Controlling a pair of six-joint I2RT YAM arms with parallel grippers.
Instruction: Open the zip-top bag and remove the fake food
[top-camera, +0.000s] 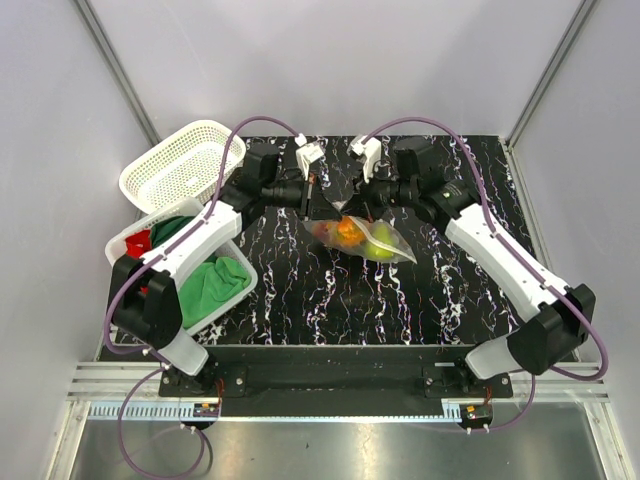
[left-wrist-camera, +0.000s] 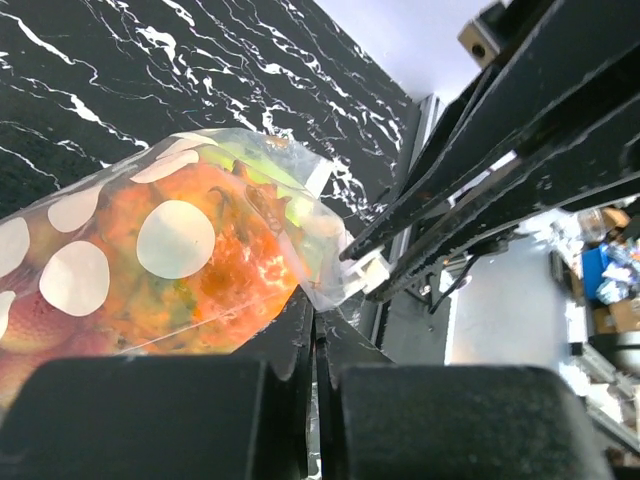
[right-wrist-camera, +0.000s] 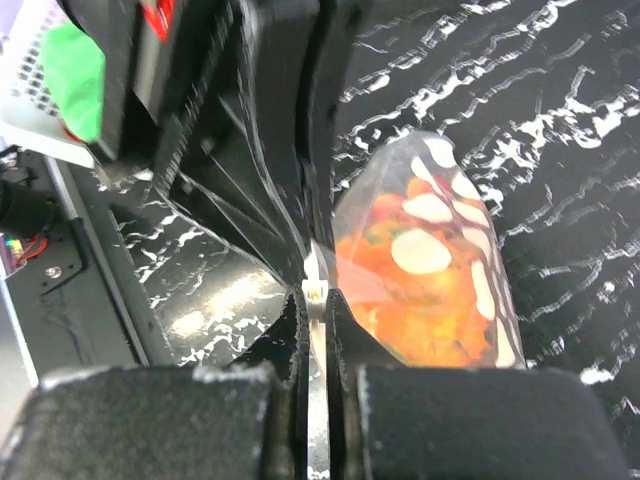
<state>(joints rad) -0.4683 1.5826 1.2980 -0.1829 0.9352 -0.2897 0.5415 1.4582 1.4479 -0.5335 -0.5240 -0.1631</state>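
Clear film, floppy, slippery, light: zip-top bag (top-camera: 385, 245) is clamped at 10 o'clock lip by closed left pincer (left-wrist-camera: 315, 320) and closed right pincer (right-wrist-camera: 312, 295); opposite lips judged best holds.

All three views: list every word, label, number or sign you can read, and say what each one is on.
No readable text in any view.
The bag carries only white dots, no lettering.
The basket and the table show no print.
The clutter past the table edge in the left wrist view is too blurred to read.
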